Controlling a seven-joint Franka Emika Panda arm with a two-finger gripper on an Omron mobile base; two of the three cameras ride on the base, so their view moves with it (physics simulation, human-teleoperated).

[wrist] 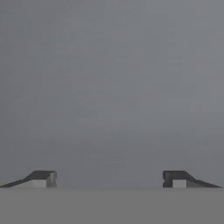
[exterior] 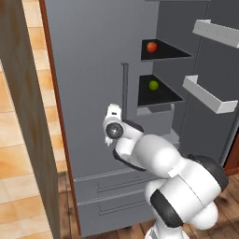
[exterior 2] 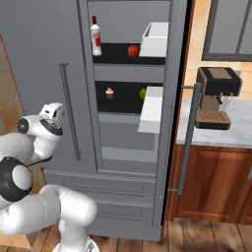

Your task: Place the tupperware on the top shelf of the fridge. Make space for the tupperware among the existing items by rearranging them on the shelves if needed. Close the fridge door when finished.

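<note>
The end effector (wrist: 109,179) faced the fridge's (exterior: 88,70) closed grey left door, its fingertips (wrist: 41,178) spread wide and gripping nothing. On the top shelf (exterior 2: 115,58) stood a white bottle (exterior 2: 96,37) and a red fruit (exterior 2: 133,50); the tupperware's whereabouts could not be told.

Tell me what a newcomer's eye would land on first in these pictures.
The fridge stands with its right door swung open, baring two black shelves. On the top shelf a white bottle with a red cap stands left of a red fruit; on the lower shelf a tiny cupcake sits left of a green fruit. The gripper, jaws wide apart, faces a plain grey surface with nothing between them.
</note>
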